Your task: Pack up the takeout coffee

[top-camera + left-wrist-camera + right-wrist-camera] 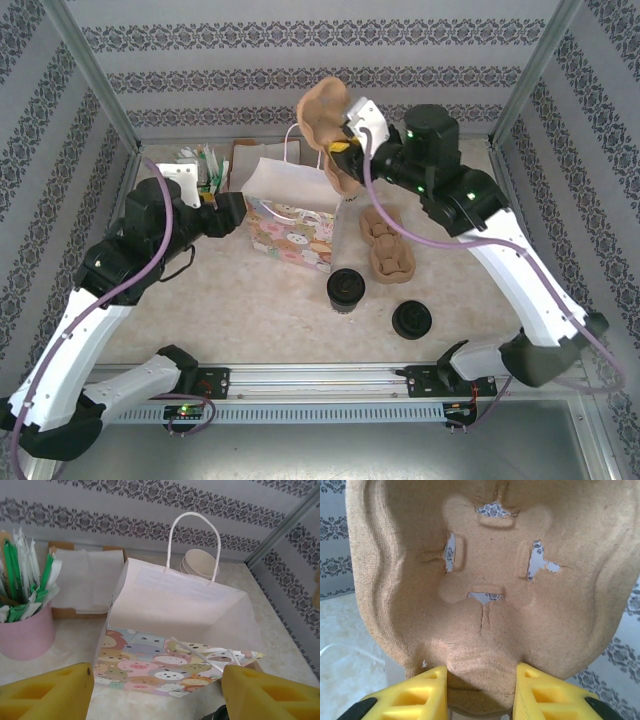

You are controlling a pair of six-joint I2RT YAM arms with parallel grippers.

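Task item: the takeout coffee (347,290) stands on the table (250,310), outside the bag, just in front of the bag's right end. From above its black lid hides most of the cup.
Bag: a paper bag (290,215) with a white inside and a cartoon-animal print on its near face stands mid-table with its mouth open upward. The looped handle (192,540) on its far side stands up.
Left gripper: the left gripper (157,692) is raised at the bag's left end, its yellow fingers (45,695) spread wide with nothing between them. In the top view the left gripper (238,213) is right against the bag's edge; whether it actually touches cannot be told.
Right gripper: the right gripper (480,697) is pinching the narrow middle of a brown pulp cup carrier (485,570) – fingers pressed on both sides of it.
Carrier position: the carrier (328,120) is held on edge in the air, above the bag's far right corner.
Carrier stack: more pulp carriers (388,245) lie on the table just right of the bag.
Loose lid: a black lid (412,320) lies near the coffee, to its right and nearer the arm bases.
Back of table: a pink cup (25,635) of wrapped green and white sticks, a cardboard box (87,580) of napkins, and stacked cream cups (200,562) behind the bag.
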